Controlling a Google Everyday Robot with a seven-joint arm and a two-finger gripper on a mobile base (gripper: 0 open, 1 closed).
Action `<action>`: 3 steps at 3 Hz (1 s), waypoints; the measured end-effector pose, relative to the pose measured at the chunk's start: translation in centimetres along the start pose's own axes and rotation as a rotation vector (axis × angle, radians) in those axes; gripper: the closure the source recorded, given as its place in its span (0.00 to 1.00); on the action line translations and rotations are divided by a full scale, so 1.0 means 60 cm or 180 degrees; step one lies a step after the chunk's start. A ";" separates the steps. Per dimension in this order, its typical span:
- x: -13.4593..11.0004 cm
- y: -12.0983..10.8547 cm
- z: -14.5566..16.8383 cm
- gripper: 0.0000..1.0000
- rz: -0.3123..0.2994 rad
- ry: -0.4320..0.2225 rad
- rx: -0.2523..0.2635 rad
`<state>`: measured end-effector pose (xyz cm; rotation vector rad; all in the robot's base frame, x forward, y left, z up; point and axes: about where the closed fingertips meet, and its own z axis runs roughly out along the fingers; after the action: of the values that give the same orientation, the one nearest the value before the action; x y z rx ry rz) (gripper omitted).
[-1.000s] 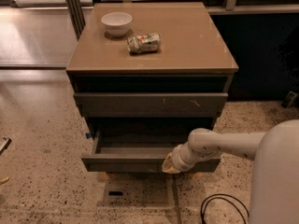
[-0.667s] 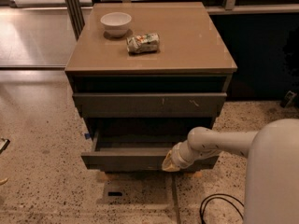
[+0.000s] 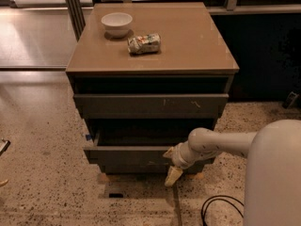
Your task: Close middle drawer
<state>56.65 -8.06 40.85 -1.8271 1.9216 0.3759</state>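
Step in hand: pushing the drawer (image 3: 136, 157) shut; it stands pulled out from the cabinet (image 3: 150, 74), its front proud of the front above.

Drawer position: middle of the stack, below the scratched front (image 3: 150, 105), low and near the floor (image 3: 42, 182).

Gripper: the gripper (image 3: 172, 175) sits at the right end of the drawer's front, low down, with the arm (image 3: 221, 145) reaching in from the right. A pale fingertip (image 3: 172, 176) hangs below the front's lower edge.

Pincer state: it is wide open; the fingers are spread apart. It does not seem to hold anything, only to lean on the front.

Next move: a level push straight back toward the cabinet. Since the contact is at the right end, the drawer may skew on its runners, so the push probably wants to be steady.

Drawer contents: the tray inside is dark; nothing shows in it, though the shadow could hide something.

Cabinet top: a white bowl (image 3: 116, 23), which looks empty, and a crumpled packet (image 3: 144, 44) just beside it.

Floor: a black cable (image 3: 221, 208) lies near the robot's base.
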 end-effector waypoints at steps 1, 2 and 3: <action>0.003 -0.004 0.003 0.00 0.0023 0.0001 0.0026; 0.007 -0.029 0.010 0.00 0.0070 -0.0011 0.0098; 0.013 -0.042 0.016 0.00 0.0116 -0.0017 0.0128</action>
<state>59.27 -8.48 39.89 -1.7660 1.9470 0.3513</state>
